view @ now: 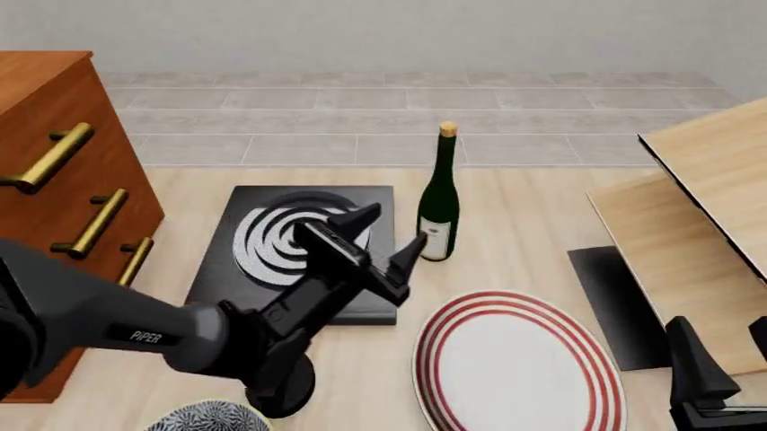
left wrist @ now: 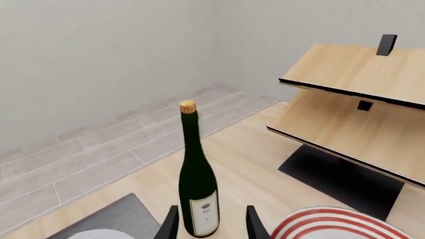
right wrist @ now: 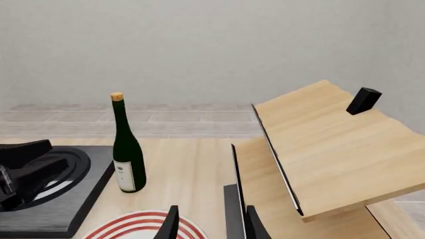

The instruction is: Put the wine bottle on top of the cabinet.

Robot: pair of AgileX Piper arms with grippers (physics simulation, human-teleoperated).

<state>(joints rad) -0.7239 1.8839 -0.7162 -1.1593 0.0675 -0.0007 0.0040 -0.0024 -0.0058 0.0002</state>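
1. The wine bottle [view: 439,208] stood upright on the bench [view: 527,224], between the black slab [view: 240,260] with white rings and the pale slanted boards [view: 707,193].
2. The left pincer [view: 386,235] was spread apart just beside the bottle's lower body; in the left wrist view its 2 fingers [left wrist: 170,224] flanked the label without clearly touching it.
3. The right pincer [right wrist: 209,223] stood parted low near the boards, holding nothing.
4. The cabinet [view: 54,162] stood at the far left, well apart from the bottle.
5. A red-striped plate [view: 515,359] lay near the bottle, on the arms' side.
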